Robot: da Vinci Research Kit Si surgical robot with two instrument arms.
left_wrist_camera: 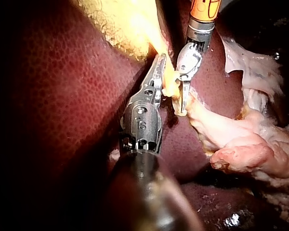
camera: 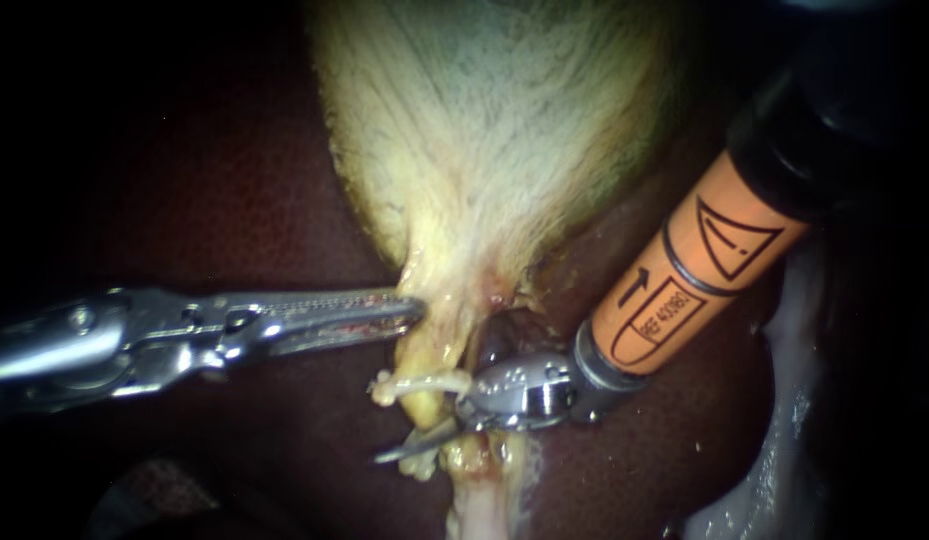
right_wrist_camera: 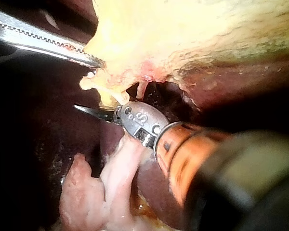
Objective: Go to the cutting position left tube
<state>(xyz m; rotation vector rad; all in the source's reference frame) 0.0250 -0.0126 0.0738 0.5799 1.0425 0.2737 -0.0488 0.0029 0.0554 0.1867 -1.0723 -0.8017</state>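
Right instrument's hand [camera: 409, 425], blades apart, sits at the left tube [camera: 424, 355], lower centre; left instrument's hand [camera: 409, 312] clamps the gallbladder [camera: 484, 150] neck. Tube looks soft, slippery, thin: seat your blades square across it.

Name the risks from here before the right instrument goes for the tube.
The tip of the right instrument sits close against the neck of the gallbladder; it might nick that wall rather than the pale tube.
Dark liver lies all around it; an overshoot could gouge it.
The left instrument grips the neck; a harder pull might tear it.
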